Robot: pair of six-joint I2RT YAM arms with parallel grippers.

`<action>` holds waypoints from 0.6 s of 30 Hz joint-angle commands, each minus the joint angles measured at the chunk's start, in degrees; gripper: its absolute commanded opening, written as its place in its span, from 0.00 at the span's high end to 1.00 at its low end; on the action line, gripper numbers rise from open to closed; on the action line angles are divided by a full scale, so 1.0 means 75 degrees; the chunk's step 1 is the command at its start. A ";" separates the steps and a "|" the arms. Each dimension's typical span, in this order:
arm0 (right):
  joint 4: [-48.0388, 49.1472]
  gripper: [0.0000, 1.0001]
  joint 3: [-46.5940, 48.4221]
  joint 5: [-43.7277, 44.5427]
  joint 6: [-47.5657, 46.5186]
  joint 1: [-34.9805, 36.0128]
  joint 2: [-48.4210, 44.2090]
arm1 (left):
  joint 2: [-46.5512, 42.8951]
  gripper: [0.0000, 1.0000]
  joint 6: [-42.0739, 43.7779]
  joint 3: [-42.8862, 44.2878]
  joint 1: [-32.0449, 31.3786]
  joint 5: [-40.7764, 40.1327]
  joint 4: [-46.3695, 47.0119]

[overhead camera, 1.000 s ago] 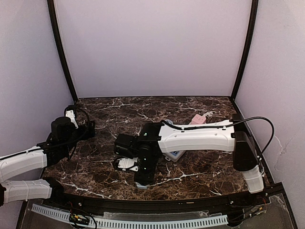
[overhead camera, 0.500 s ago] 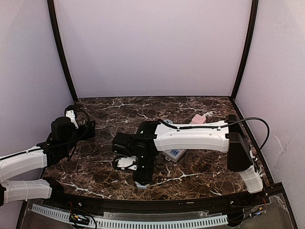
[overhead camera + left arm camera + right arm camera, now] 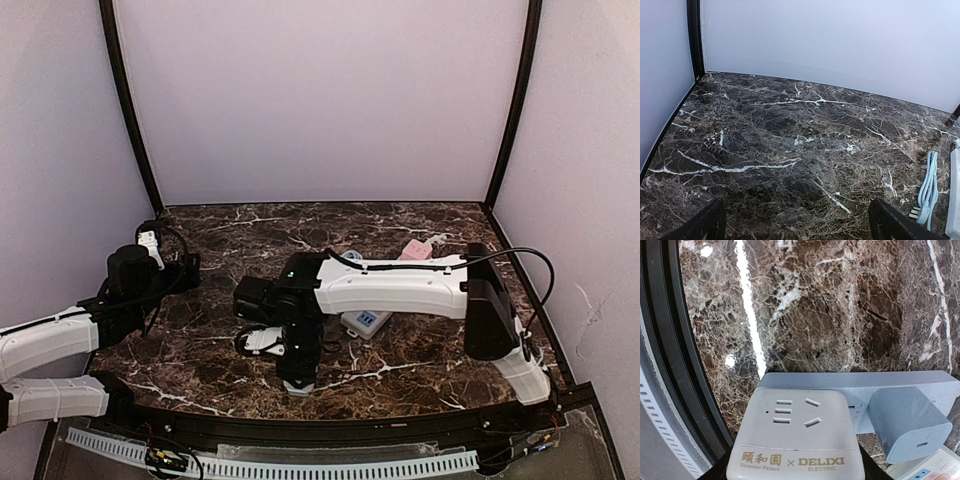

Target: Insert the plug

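The right gripper points down close to the table's near edge, left of centre. It pinches the plug between its two dark fingers, one at each lower side of the pale block. The plug is a whitish adapter. The face turned to the wrist camera has two sets of socket slots, with "DELIXI ELECTRIC" printed below them. The end away from the fingers meets a light-blue power strip lying on the marble. The block hides the joint, so I cannot tell whether the pins are seated. Just right of the plug, with a narrow gap between, a blue cube charger sits in the same strip. The black rim of the table runs close by on the near side.

From above, the right arm reaches from its base at the near right across to this spot. A white device with blue markings lies just under the arm at mid-table, partly hidden. A pink object lies farther off toward the far right.

At the left side, the left gripper has its fingers spread wide over the bare marble table. A bundled light-blue cable lies off to its right.
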 commanded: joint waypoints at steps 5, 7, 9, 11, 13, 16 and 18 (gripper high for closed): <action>0.0546 0.94 -0.0444 0.0392 0.0302 -0.0188 0.1378 | -0.0079 0.01 0.0049 -0.0144 0.0070 0.0038 0.0118; 0.0526 0.89 -0.0406 0.0470 0.0306 -0.0184 0.1221 | -0.0079 0.01 0.0049 -0.0149 0.0068 0.0051 0.0127; 0.0537 0.79 -0.0410 0.0532 0.0316 -0.0168 0.1009 | -0.0071 0.01 0.0049 -0.0151 0.0069 0.0061 0.0130; 0.0606 0.61 -0.0489 0.0644 0.0328 -0.0154 0.0728 | -0.0078 0.01 0.0049 -0.0146 0.0066 0.0076 0.0136; 0.0747 0.47 -0.0596 0.0959 0.0360 -0.0127 0.0402 | -0.0079 0.01 0.0049 -0.0147 0.0076 0.0080 0.0141; 0.1071 0.32 -0.0847 0.1155 0.0415 -0.0092 -0.0213 | -0.0061 0.01 0.0049 -0.0160 0.0074 0.0087 0.0151; 0.1303 0.25 -0.1093 0.1212 0.0433 -0.0062 -0.0616 | -0.0041 0.01 0.0049 -0.0158 0.0077 0.0091 0.0168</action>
